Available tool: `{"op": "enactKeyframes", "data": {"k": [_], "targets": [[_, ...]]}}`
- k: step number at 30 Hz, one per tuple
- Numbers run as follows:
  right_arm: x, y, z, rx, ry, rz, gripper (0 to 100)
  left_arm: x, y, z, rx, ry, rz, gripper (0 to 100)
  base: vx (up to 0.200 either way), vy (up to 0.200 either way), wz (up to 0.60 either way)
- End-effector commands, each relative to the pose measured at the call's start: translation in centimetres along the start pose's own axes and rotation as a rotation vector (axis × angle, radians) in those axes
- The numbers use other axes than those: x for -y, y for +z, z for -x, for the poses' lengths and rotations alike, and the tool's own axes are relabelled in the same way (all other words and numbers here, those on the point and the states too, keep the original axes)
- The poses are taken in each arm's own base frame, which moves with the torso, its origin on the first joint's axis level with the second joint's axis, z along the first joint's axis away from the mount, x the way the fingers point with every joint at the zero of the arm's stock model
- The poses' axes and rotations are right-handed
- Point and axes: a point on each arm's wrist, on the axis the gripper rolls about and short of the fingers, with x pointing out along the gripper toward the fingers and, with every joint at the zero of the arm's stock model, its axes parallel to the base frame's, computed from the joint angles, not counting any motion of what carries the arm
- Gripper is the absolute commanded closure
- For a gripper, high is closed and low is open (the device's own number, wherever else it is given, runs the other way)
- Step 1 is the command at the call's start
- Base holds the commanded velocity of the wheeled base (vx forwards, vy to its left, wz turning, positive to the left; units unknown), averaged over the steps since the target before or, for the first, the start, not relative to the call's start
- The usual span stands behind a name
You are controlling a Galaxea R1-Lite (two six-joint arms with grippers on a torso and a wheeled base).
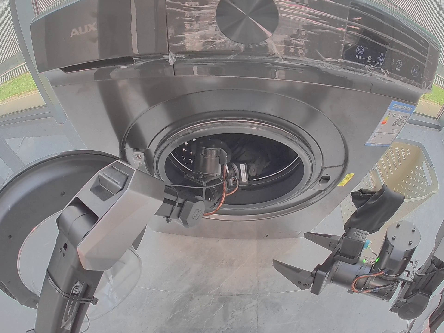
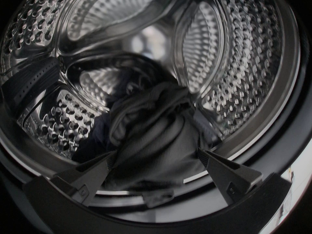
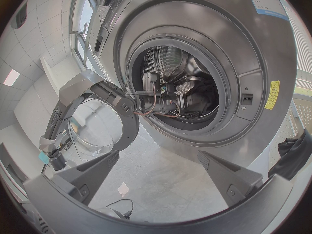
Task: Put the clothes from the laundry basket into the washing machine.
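Dark crumpled clothes (image 2: pixel 152 137), one heap in one steel perforated drum (image 2: pixel 247 65); one dark garment (image 1: pixel 377 206) draped on one white perforated laundry basket (image 1: pixel 411 167); left jaws and right jaws spread.

On the washing machine (image 1: pixel 277 93), silver brand lettering (image 1: pixel 83 29) stands on the drawer front (image 1: pixel 120 19), upper left of the frame. Lit symbols (image 1: pixel 370 55) mark the control panel (image 1: pixel 319 28), upper right. The blue-headed label (image 1: pixel 391 123) and yellow sticker (image 1: pixel 345 179), at right, carry print too small to read.

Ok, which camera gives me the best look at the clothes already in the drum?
The left wrist view: the dark clothes lie piled close up, in front of the open left gripper. In the head and right wrist views the left arm hides much of the pile.
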Motion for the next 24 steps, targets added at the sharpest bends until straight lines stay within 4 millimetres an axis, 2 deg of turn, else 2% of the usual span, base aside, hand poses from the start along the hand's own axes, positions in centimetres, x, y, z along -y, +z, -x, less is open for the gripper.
{"op": "enactKeyframes", "data": {"k": [1, 10, 11, 14, 18, 21, 22, 24], "targets": [[-0.1, 0.0, -0.1, 0.0, 0.004, 0.001, 0, 0.5, -1.4, 1.3, -0.078, -0.022, -0.054, 0, 0.0, 0.0, 0.0], [-0.2, -0.1, -0.1, -0.002, 0.008, 0.0, 0, -0.1, -3.1, 0.1, -0.102, -0.031, -0.09, 0, 0.0, 0.0, 0.0], [-0.2, -0.1, -0.1, -0.002, 0.008, 0.002, 0, -0.2, -3.1, -0.1, -0.099, -0.03, -0.091, 100, 0.0, 0.0, 0.0], [-0.2, -0.1, -0.1, -0.002, 0.008, 0.0, 0, -0.2, -2.8, -0.7, -0.073, -0.032, -0.086, 100, 0.0, 0.0, 0.0], [-0.2, 0.0, -0.3, 0.001, 0.007, 0.0, 0, 0.0, -1.0, -2.0, 0.023, -0.027, -0.062, 100, 0.0, 0.0, 0.0], [-0.2, 0.0, -0.3, 0.0, 0.008, 0.0, 0, -0.6, 0.9, -3.0, 0.122, 0.001, -0.04, 100, 0.0, 0.0, 0.0], [-0.2, 0.0, -0.3, 0.001, 0.008, 0.0, 0, -0.8, 0.5, -3.2, 0.118, 0.009, -0.035, 100, 0.0, 0.0, 0.0], [-0.2, 0.1, -0.4, 0.004, 0.009, 0.0, 0, -1.5, 0.9, -3.3, 0.134, 0.018, -0.026, 100, 0.0, 0.0, 0.0]]}}
